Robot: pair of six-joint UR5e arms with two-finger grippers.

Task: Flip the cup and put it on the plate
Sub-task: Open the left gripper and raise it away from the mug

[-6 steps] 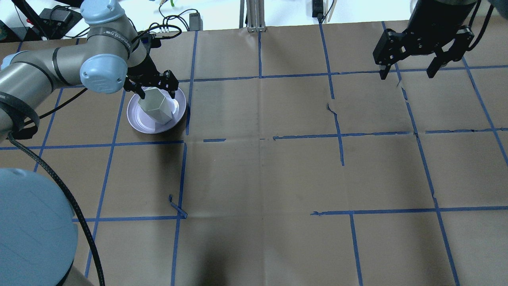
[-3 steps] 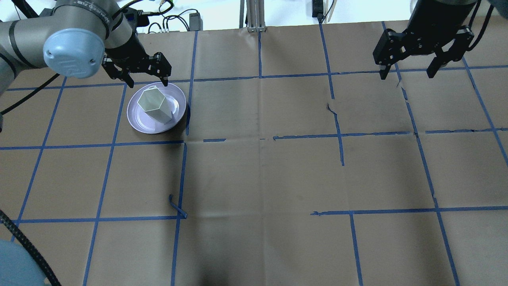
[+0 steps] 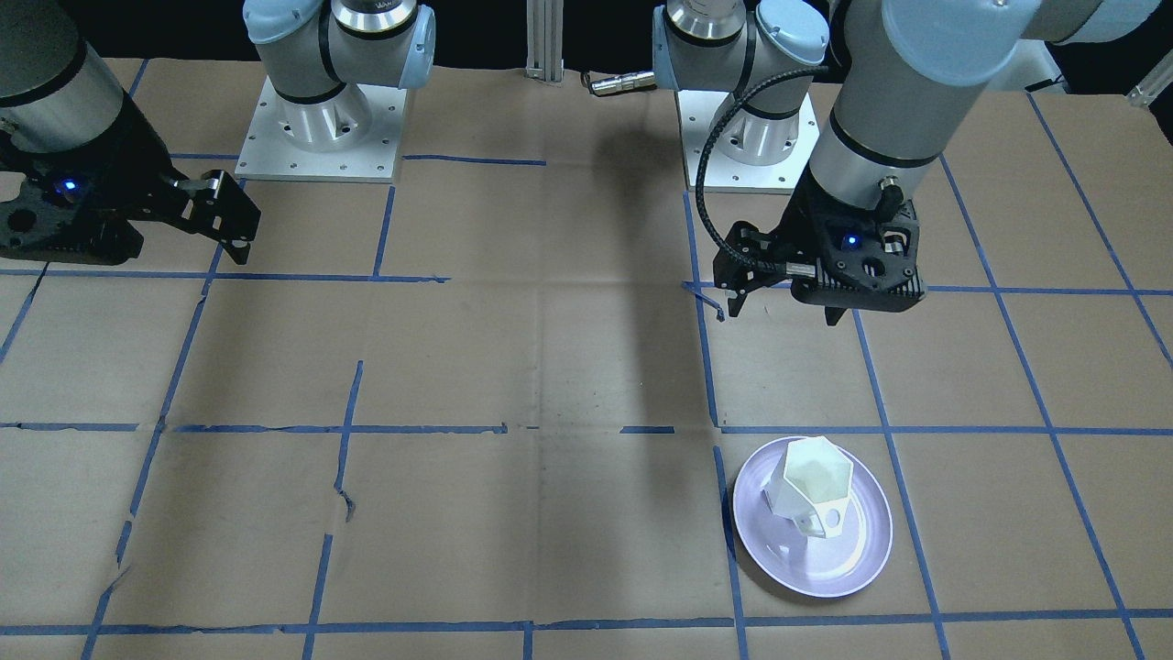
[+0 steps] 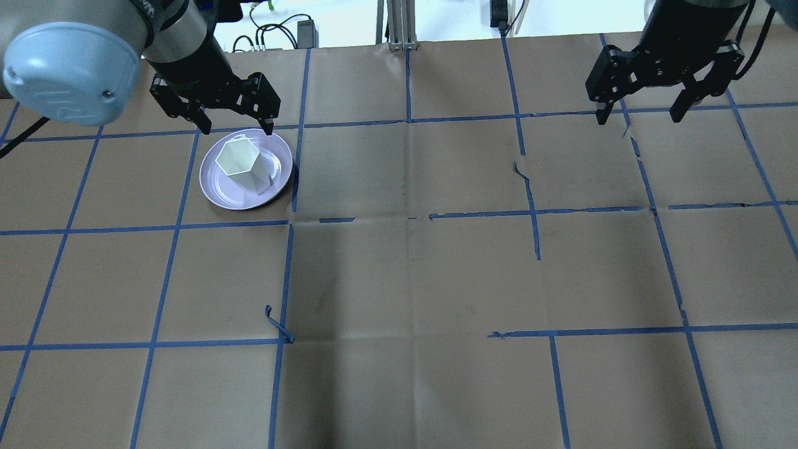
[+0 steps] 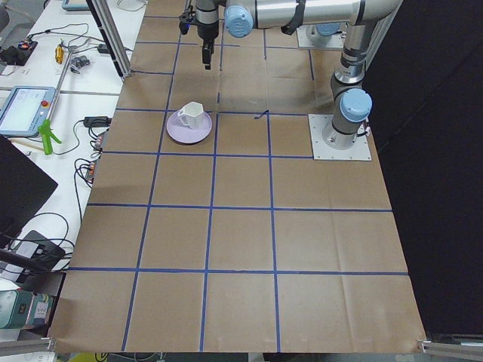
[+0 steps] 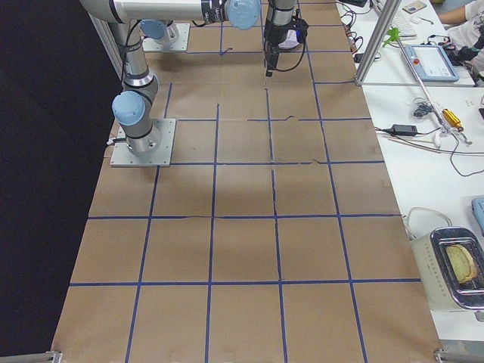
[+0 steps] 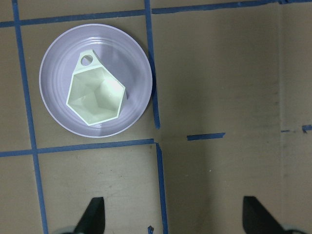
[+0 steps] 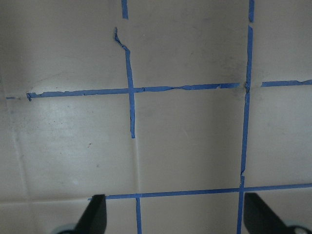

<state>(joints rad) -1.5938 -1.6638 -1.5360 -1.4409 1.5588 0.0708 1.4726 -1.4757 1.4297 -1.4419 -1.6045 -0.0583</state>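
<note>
The plate [image 4: 215,190], pale lavender and glossy, lies flat on the brown paper [image 4: 405,280] that covers the table. It sits inside one square of the blue tape grid [image 4: 408,118], and one tape line runs just beside its rim on the side toward the table's middle.

The cup [image 4: 242,163] stands upright on the plate, hexagonal mouth up, its base within the raised rim and near the plate's middle. In the left wrist view you look straight down into its faceted hollow. Its angular handle, pierced by a round hole, points toward the plate's edge on the operators' side, away from the robot.

The left gripper [image 4: 235,128] hangs raised above the table on the robot's side of the plate, touching neither the plate nor the cup. Its jaws stand wide apart. In the wrist view you find its two dark fingertips at the lower edge, with the plate ahead of them.

The right gripper [image 4: 638,118] hangs well apart from the plate, across the table from it, over taped paper. Its jaws are likewise spread wide and grip nothing, as you can see in its own wrist view.

A loose curl of tape [image 4: 278,325] lifts off the paper on the robot's side of the plate, near a grid crossing.
</note>
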